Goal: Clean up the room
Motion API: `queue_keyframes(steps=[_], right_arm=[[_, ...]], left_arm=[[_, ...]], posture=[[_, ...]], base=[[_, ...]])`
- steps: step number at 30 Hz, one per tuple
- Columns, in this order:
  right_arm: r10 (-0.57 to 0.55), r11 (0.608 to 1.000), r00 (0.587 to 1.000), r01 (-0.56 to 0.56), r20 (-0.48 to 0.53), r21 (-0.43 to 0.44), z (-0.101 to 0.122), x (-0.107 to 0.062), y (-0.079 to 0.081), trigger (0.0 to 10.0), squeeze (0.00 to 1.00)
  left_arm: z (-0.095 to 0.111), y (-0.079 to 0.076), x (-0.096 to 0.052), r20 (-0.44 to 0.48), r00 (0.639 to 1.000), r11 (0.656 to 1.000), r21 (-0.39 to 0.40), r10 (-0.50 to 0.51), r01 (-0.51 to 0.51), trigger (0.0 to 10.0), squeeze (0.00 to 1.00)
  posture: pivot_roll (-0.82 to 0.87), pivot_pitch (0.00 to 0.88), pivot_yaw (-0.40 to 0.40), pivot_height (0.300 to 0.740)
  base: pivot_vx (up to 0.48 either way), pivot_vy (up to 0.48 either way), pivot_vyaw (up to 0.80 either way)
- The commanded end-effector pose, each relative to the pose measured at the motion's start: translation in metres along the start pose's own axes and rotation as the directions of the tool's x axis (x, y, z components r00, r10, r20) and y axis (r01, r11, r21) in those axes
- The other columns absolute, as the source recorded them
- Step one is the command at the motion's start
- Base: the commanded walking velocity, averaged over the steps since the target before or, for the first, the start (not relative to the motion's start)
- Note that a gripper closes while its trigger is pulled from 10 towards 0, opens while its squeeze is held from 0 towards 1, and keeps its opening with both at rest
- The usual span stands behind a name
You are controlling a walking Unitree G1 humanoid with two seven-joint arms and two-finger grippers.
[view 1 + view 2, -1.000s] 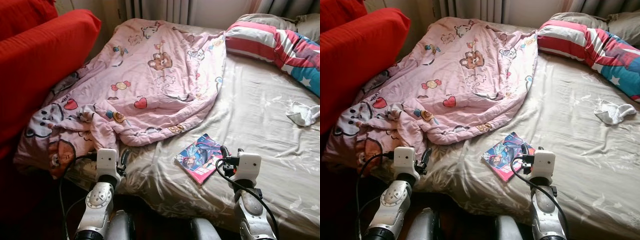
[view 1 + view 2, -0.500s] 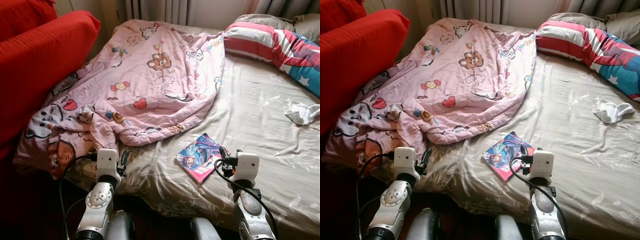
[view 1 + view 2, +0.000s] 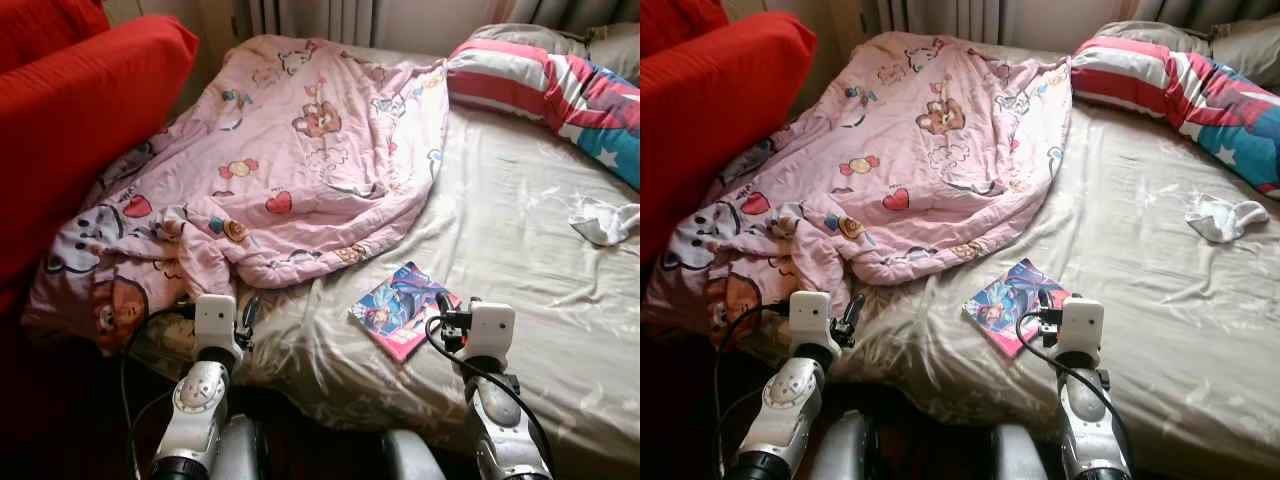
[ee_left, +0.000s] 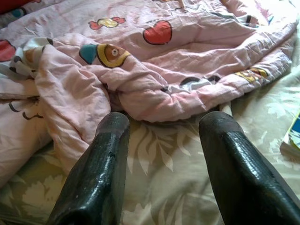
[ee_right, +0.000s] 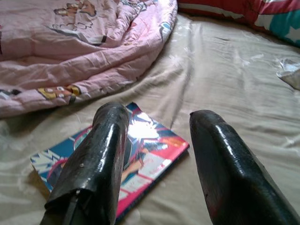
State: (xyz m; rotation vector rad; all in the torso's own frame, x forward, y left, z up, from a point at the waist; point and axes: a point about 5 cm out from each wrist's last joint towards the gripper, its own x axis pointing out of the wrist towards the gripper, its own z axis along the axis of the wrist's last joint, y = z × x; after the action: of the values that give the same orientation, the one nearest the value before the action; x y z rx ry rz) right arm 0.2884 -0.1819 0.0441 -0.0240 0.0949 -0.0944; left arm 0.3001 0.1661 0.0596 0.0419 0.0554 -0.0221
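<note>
Nothing shifted but my camera | right gripper [image 5: 154,140] spread, near edge of book [image 3: 402,310] | left gripper [image 4: 164,136] spread, near quilt [image 3: 300,150]

Beyond the glossy black fingers [image 4: 98,183] lay a pink quilt [image 3: 300,150] printed with red hearts, bears and candies. Under the right pair, a blue-and-pink book [image 5: 140,154] rested on the beige leaf-patterned bed sheet [image 3: 520,230]; farther off, a red-and-white striped pillow [image 3: 520,80].

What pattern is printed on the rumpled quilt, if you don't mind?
The rumpled pink quilt carries cartoon bears, hearts and candies, clearest in the left eye view.
</note>
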Motion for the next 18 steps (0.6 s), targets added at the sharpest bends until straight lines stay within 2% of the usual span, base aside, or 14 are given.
queue_keyframes(steps=[1, 9, 13, 18], right_arm=[[-0.006, 1.000, 1.000, 0.006, -0.020, 0.001, -0.0050, -0.0026, -0.0009, 10.0, 0.00], [-0.001, 1.000, 1.000, 0.001, -0.010, 0.006, -0.0032, -0.0029, -0.0004, 10.0, 0.00], [0.018, 0.999, 1.000, -0.018, -0.004, -0.032, -0.0014, -0.0023, 0.0020, 10.0, 0.00], [0.024, 0.999, 1.000, -0.024, 0.005, -0.040, 0.0001, -0.0021, 0.0032, 10.0, 0.00]], left_arm=[[-0.0013, 0.0006, -0.0009, -0.009, 1.000, 1.000, -0.007, 0.003, -0.003, 10.0, 0.00], [-0.0010, -0.0005, -0.0008, -0.008, 1.000, 1.000, -0.010, -0.002, 0.002, 10.0, 0.00], [-0.0007, -0.0019, -0.0007, -0.006, 1.000, 1.000, -0.011, -0.009, 0.009, 10.0, 0.00], [0.0002, -0.0018, -0.0001, -0.005, 1.000, 1.000, -0.009, -0.008, 0.008, 10.0, 0.00]], posture=[[-0.13, 0.152, 0.009, 0.595], [-0.13, 0.153, 0.009, 0.595], [-0.13, 0.152, 0.008, 0.595], [-0.13, 0.152, 0.008, 0.595]], base=[[0.000, 0.000, 0.00], [0.000, 0.000, 0.00], [0.000, 0.000, 0.00], [0.000, 0.000, 0.79]])
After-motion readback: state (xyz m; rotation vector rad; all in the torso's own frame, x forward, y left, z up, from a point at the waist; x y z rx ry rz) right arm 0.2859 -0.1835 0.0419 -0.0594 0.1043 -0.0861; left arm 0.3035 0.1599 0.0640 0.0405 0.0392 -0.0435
